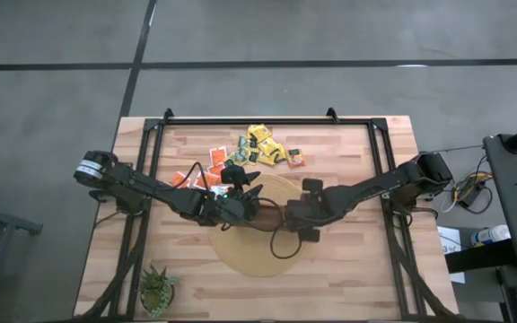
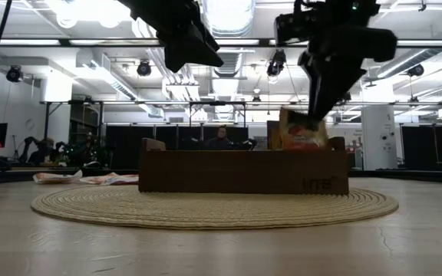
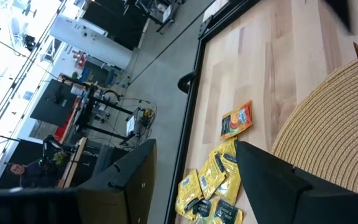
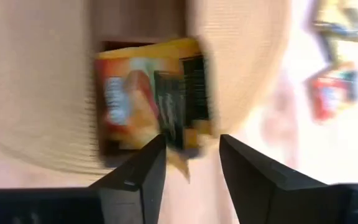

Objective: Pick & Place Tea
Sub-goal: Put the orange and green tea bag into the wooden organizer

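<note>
from above, we are seeing both arms meeting over the round woven mat (image 1: 258,247), hiding the brown box (image 2: 244,170). the low view is showing that box on the mat, an orange sachet (image 2: 304,132) standing in its end under the right gripper (image 2: 318,107), jaws parted around its top. the left gripper (image 3: 191,180) is hanging with jaws spread above the mat. loose tea sachets (image 1: 263,144) are lying on the bench (image 1: 348,269) beyond the mat.

A light wooden table (image 1: 348,269) with a dark frame along its edges is seen from above. A round woven mat (image 1: 254,260) is laid near its middle, and a long brown box (image 2: 244,172) is set on the mat. Tea sachets (image 1: 263,144) are scattered on the bare wood beside the mat. A small potted plant (image 1: 158,289) is placed at one corner.
</note>
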Robot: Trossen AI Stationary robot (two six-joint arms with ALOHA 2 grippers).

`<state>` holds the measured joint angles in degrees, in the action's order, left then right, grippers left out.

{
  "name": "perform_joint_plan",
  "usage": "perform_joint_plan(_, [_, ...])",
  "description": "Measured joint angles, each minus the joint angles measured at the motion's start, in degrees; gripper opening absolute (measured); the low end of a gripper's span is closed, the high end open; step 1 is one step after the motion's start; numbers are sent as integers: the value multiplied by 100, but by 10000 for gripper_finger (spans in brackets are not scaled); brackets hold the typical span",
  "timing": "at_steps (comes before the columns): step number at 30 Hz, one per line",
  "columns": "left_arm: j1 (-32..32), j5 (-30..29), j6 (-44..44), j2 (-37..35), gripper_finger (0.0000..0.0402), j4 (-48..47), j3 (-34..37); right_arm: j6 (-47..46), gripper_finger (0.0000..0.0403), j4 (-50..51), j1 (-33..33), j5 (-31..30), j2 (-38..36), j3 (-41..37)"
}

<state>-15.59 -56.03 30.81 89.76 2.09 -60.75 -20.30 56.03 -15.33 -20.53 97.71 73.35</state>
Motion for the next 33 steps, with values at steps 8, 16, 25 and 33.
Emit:
perform_joint_plan(8, [0, 0, 0, 0, 215, -2, 0, -70, 148, 6, -241, -346, -109, 139])
perform_joint_plan(16, [0, -91, 2, 0, 215, -15, 2, 762, 124, -650, -605, 264, -111, 109])
perform_joint_plan(25, [-95, -199, -202, -146, 215, -89, 2, 1045, 16, -699, -547, 255, -111, 107])
perform_joint_plan(33, [-188, 180, -966, -602, 215, -437, 4, 1097, 8, -879, -318, 515, 163, 13])
